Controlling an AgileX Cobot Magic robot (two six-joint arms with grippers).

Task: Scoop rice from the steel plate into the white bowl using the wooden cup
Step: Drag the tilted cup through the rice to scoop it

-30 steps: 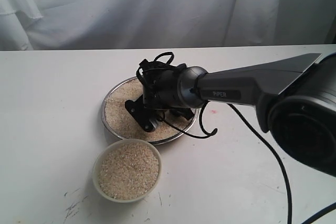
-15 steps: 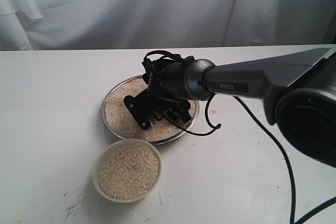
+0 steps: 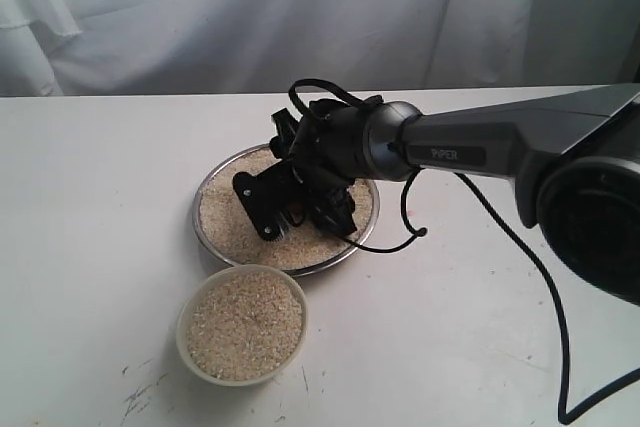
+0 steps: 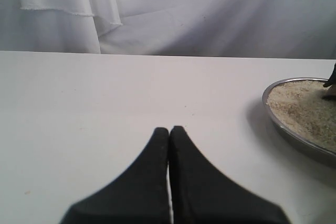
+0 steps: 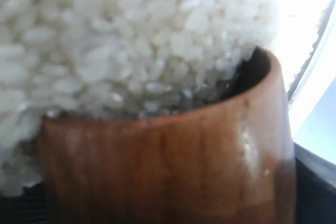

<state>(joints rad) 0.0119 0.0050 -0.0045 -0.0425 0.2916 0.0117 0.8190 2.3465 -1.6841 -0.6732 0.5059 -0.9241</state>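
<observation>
Over the steel plate [image 3: 197, 215], right claw [image 3: 285, 209] with wooden cup [image 5: 157, 166] stays low.

The steel plate [image 3: 204, 209] lies mid-table [image 3: 90, 167], the white bowl [image 3: 183, 333] just before it, rice [image 3: 225, 225] in both. My right gripper [image 3: 285, 209] reaches in from the right, pressing the wooden cup [image 5: 168, 161] it holds into the plate's rice. My left gripper [image 4: 169, 132] hangs over the table, left of the plate.
</observation>
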